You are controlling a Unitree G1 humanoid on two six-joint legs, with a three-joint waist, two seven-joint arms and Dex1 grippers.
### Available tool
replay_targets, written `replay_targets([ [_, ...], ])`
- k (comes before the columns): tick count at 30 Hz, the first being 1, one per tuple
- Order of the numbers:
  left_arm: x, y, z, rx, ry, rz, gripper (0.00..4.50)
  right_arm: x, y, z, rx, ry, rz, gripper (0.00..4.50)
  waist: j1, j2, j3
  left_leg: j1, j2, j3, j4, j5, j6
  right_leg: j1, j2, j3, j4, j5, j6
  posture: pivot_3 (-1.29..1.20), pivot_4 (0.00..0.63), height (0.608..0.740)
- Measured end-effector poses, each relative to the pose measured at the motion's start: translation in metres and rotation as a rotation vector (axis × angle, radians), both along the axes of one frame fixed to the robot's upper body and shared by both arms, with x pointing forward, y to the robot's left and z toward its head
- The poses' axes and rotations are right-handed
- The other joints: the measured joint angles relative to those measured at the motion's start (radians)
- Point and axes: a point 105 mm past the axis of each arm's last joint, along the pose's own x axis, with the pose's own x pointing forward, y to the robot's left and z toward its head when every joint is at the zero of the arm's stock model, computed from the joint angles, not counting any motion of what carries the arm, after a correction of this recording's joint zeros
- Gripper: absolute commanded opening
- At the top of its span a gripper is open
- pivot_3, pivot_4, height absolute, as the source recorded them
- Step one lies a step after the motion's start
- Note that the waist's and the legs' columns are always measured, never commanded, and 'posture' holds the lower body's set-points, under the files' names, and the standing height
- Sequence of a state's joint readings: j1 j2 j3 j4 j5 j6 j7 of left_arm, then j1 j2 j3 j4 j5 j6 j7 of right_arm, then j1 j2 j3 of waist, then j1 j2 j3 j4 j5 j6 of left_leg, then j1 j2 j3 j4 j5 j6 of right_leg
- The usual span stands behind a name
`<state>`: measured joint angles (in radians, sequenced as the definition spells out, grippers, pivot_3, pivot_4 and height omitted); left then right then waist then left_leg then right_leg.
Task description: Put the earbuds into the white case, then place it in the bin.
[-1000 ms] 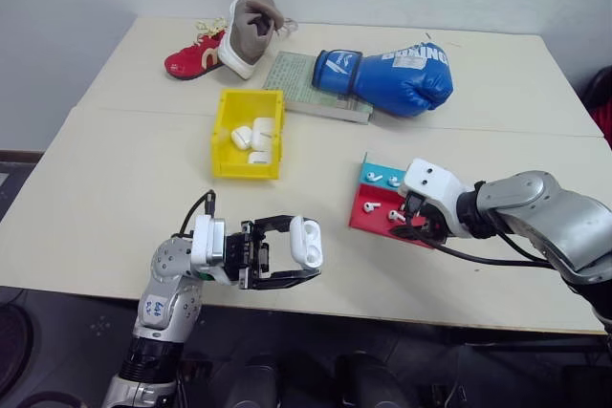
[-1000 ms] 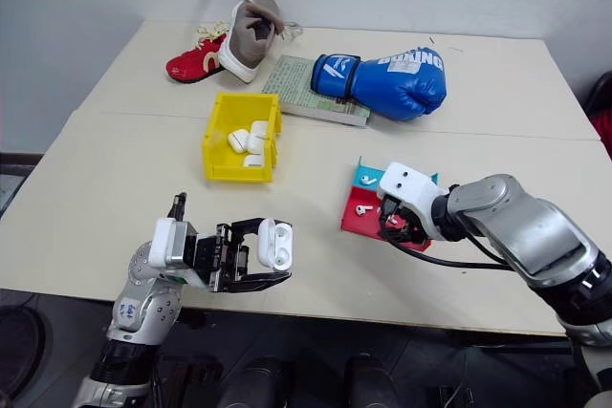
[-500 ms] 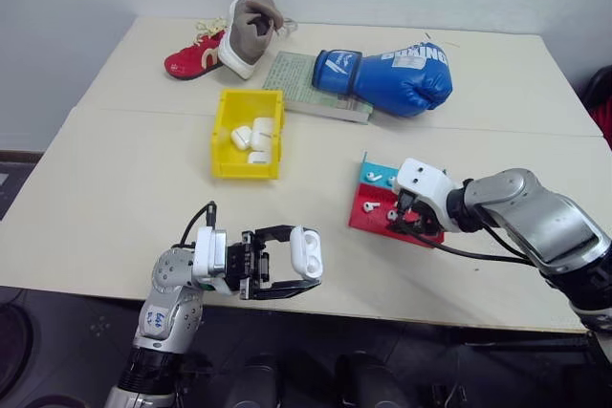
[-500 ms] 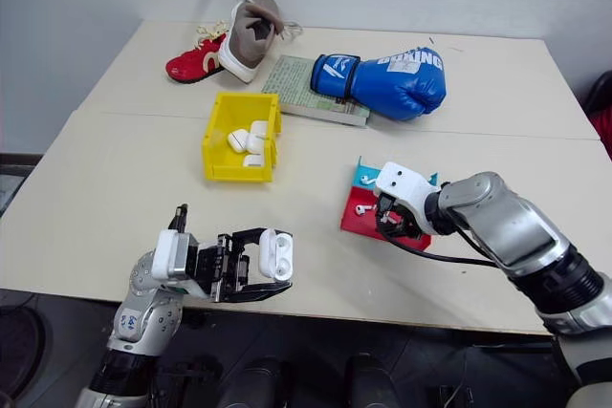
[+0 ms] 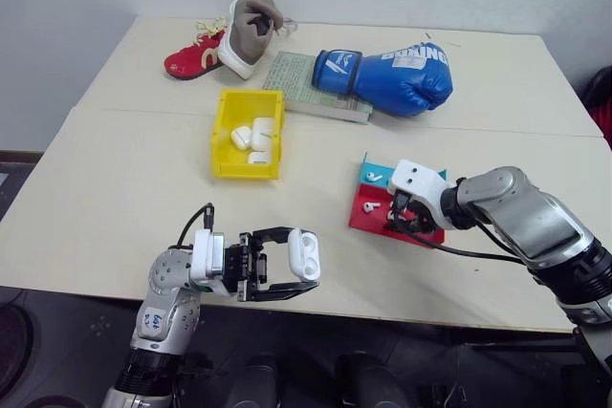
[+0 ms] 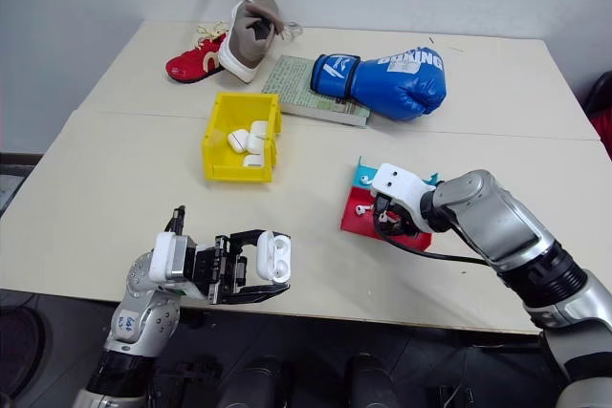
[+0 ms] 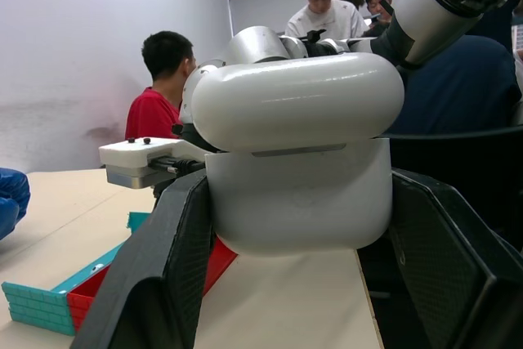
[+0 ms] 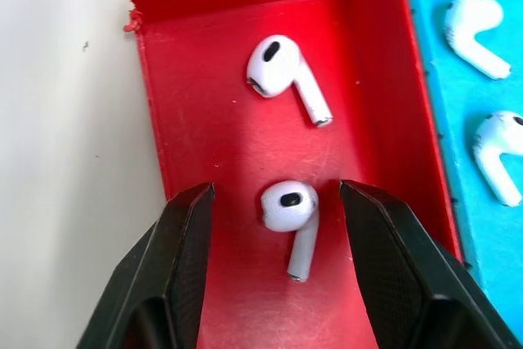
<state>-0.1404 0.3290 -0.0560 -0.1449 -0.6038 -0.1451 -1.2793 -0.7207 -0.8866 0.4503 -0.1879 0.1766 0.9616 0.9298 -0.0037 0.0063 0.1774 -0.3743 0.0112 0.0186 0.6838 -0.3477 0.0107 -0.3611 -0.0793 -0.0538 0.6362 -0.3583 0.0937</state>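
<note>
Down at the near edge of the table, our left gripper is clamped on the white case, one black finger on either side of its body. We see from the left wrist view that the case sits upright between the pads, its lid open.

Our right gripper is spread, and both fingers reach down into the red compartment of the stepped tray. Between them lies one of the earbuds, round head toward the far wall and stem pointing back toward the wrist. Neither finger touches it; there is a gap on each side. A second earbud lies farther along the same red compartment, beyond the fingertips. Two more earbuds rest in the teal compartment next to it, across the dividing wall.

From the head views, the tray sits on the right side of the table, with the right gripper's white housing over its far right part. The bin stands well apart, toward the middle of the table, with several white cases already inside. Behind it lie a book, a blue boxing glove and a shoe.
</note>
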Motion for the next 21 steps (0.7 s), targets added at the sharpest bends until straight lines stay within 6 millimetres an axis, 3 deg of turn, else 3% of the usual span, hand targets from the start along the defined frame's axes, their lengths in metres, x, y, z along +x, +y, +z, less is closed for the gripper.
replay_targets([
  [2, 0.0001, 0.0000, 0.0000, 0.000, 0.000, 0.000, 2.79, -0.0005, 0.0001, -0.0002, -0.001, 0.004, 0.004, 0.85, 0.000, 0.000, 0.000, 0.000, 0.000, 0.000, 0.000, 0.000, 0.000, 0.000, 0.000, 0.000, 0.000, 0.000, 0.000, 0.00, 0.150, 0.740],
  [20, 0.0021, -0.0005, 0.0011, -0.005, 0.009, 0.015, 2.79, -0.0047, 0.0000, -0.0021, -0.003, 0.011, 0.060, 0.85, 0.000, 0.000, 0.000, 0.000, 0.000, 0.000, 0.000, 0.000, 0.000, 0.000, 0.000, 0.000, 0.000, 0.000, 0.000, 0.00, 0.150, 0.740],
  [21, 0.0027, -0.0009, 0.0022, -0.005, 0.009, 0.016, 2.79, -0.0045, 0.0000, -0.0021, -0.004, 0.008, 0.063, 0.68, 0.000, 0.000, 0.000, 0.000, 0.000, 0.000, 0.000, 0.000, 0.000, 0.000, 0.000, 0.000, -0.001, 0.000, 0.000, 0.00, 0.150, 0.740],
])
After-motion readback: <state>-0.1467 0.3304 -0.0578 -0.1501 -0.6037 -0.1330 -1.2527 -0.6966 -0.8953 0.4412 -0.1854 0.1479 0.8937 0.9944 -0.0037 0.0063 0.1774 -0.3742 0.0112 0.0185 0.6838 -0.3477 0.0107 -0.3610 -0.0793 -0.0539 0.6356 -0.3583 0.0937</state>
